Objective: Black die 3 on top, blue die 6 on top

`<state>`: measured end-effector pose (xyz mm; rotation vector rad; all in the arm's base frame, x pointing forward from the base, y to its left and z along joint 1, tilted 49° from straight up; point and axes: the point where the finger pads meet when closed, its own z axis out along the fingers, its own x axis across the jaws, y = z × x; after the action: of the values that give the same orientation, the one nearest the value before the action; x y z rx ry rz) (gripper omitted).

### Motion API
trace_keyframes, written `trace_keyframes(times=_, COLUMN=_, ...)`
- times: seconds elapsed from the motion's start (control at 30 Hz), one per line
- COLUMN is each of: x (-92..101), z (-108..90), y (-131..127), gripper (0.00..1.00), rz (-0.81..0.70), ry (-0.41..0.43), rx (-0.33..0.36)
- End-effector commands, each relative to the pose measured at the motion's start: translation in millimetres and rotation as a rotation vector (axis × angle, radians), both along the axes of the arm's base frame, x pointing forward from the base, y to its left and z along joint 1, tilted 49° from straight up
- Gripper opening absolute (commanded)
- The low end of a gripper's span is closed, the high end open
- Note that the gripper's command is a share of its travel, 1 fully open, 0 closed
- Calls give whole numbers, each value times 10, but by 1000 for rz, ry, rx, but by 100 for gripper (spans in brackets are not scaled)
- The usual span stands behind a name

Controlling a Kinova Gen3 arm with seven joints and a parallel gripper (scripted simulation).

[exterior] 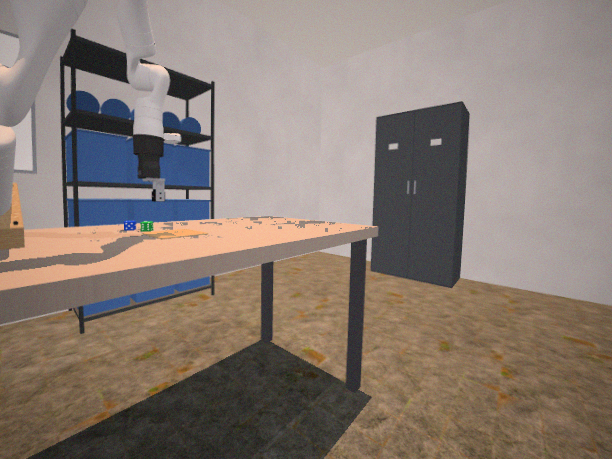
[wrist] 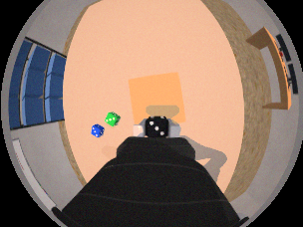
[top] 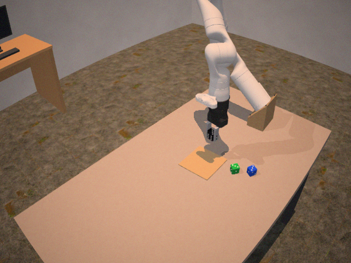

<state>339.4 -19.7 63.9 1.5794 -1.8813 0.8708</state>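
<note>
My gripper point(top: 212, 135) point(exterior: 158, 196) point(wrist: 156, 124) is shut on the black die point(top: 210, 134) point(wrist: 156, 125) and holds it in the air, above the table near the mat's arm-side edge. The die's face toward the wrist camera shows five pips. The orange mat point(top: 202, 171) point(exterior: 178, 234) point(wrist: 155, 90) lies flat with no die on it. The green die point(top: 234, 169) point(exterior: 146, 226) point(wrist: 112, 118) stands on the table just off the mat. The blue die point(top: 252, 171) point(exterior: 129, 225) point(wrist: 97, 130) stands beyond it, apart. Their top pips are too small to read surely.
The arm's base stands by a brown angled block point(top: 262, 118) on the table point(top: 131, 201). The green and blue dice stand close together, with a narrow gap. A shelf rack point(exterior: 137, 185), a dark cabinet point(exterior: 418, 193) and a desk point(top: 26, 50) stand away from the table.
</note>
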Motion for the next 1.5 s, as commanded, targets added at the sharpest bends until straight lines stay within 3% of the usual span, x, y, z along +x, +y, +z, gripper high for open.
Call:
trace_keyframes(times=0.0, x=4, z=18, y=49, gripper=57, rz=8, ry=-4, rx=11)
trace_keyframes(times=0.5, x=5, z=-12, y=14, gripper=57, rz=10, ry=-6, rx=9)
trace_keyframes(times=1.2, x=26, z=-518, y=-575, gripper=57, rz=10, ry=-6, rx=9)
trace_keyframes(times=1.47, x=30, z=-596, y=-667, gripper=57, rz=10, ry=-6, rx=9)
